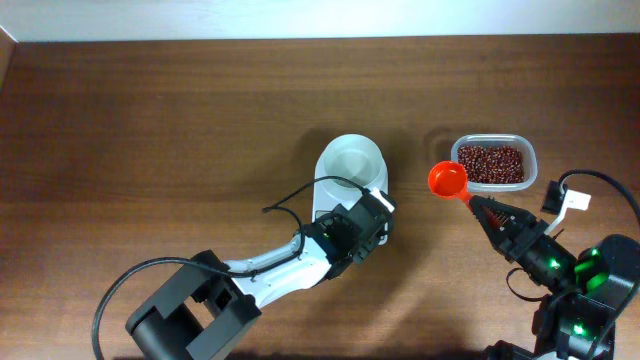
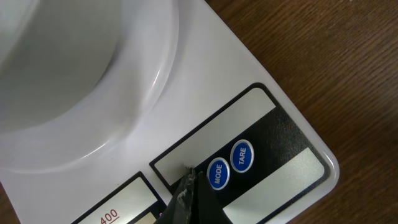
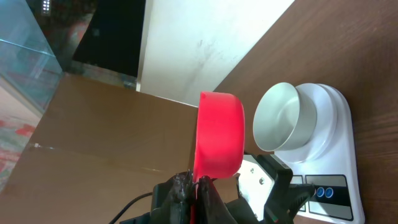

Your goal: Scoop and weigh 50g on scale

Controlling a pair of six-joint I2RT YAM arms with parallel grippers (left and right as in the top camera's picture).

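The left arm (image 1: 270, 270) reaches from the near left corner of the wooden table (image 1: 150, 130) up toward the centre. Its left gripper (image 2: 188, 183) is closed on nothing, and its joined tips press down on the face of the scale (image 2: 217, 68), on the edge of the pale display window (image 2: 211, 137) just beside the blue MODE button (image 2: 217, 173). The TARE button (image 2: 242, 155) sits next to that, untouched.

The scale stands near the middle of the table. Its long axis runs from far to near and leans slightly to the right, with the round white bowl (image 1: 322, 165) on the far end and the display end pointing toward the robot, under the left wrist.

To the right, apart from the scale, a red scoop (image 1: 447, 180) is held level with its cup upward. Its handle points down and right into the right gripper (image 1: 485, 207), whose fingers are clamped on it. The cup sits just beside the left end of the clear tub (image 1: 530, 165).

The red-brown beans (image 1: 490, 165) lie in that tub, whose long axis runs left to right.
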